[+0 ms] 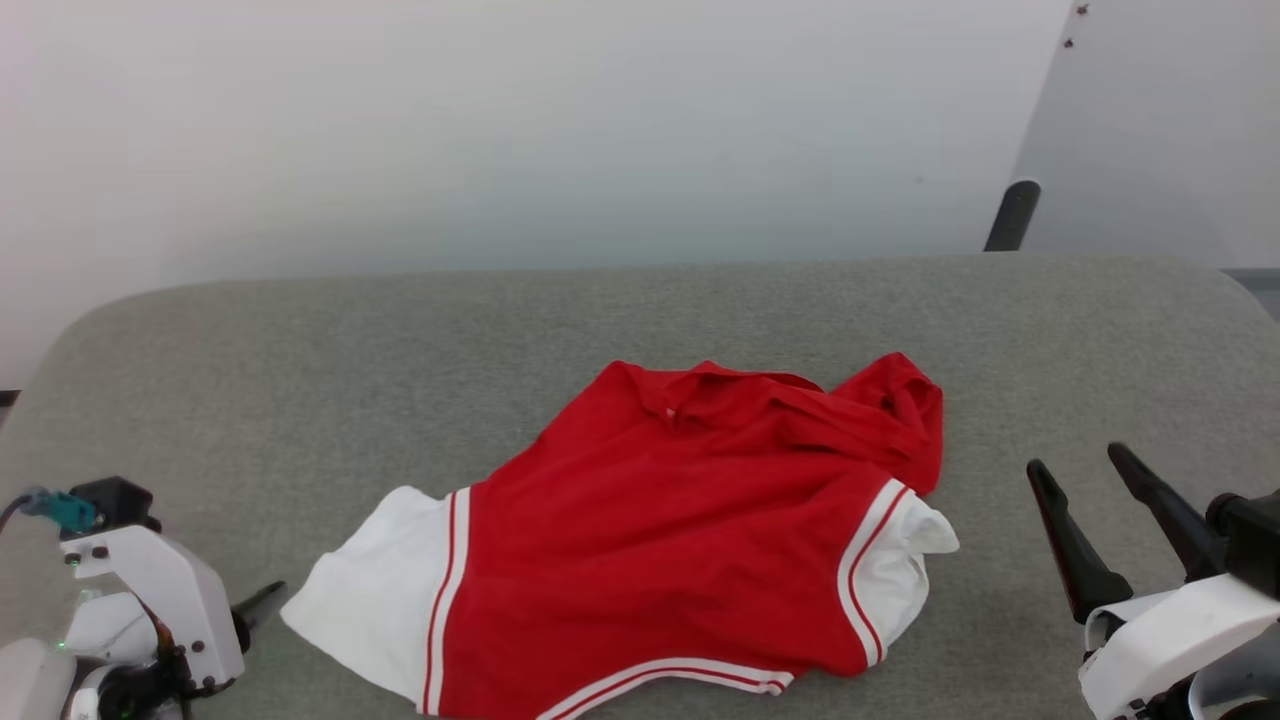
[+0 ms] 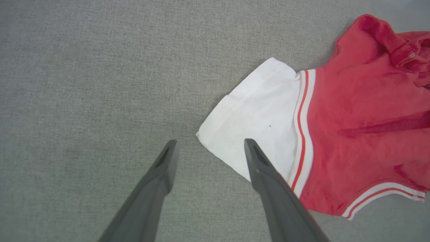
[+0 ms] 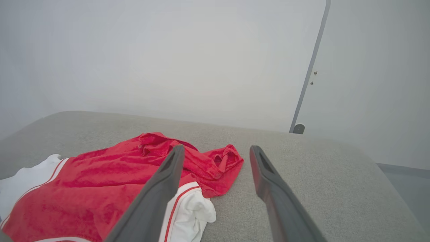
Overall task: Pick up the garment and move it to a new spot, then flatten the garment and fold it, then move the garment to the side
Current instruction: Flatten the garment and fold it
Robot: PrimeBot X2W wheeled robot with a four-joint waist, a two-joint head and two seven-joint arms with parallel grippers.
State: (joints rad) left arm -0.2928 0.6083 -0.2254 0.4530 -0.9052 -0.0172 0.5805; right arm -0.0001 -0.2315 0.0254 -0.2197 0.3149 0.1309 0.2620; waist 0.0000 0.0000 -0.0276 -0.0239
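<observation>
The garment (image 1: 660, 520) lies crumpled on the grey padded table (image 1: 300, 350), red body up, with a white sleeve at each side and its upper part bunched at the back right. No print shows. My left gripper (image 1: 258, 608) sits at the lower left, just off the left white sleeve (image 2: 255, 121). In the left wrist view this gripper (image 2: 210, 142) is open, its fingers straddling the sleeve's corner and holding nothing. My right gripper (image 1: 1077, 460) stands open to the right of the garment. In the right wrist view it (image 3: 217, 148) points over the bunched red cloth (image 3: 100, 174).
The table has rounded far corners and ends at a pale wall (image 1: 500, 130). A dark post (image 1: 1012, 215) rises behind the back right edge. Bare grey surface stretches left, right and behind the garment.
</observation>
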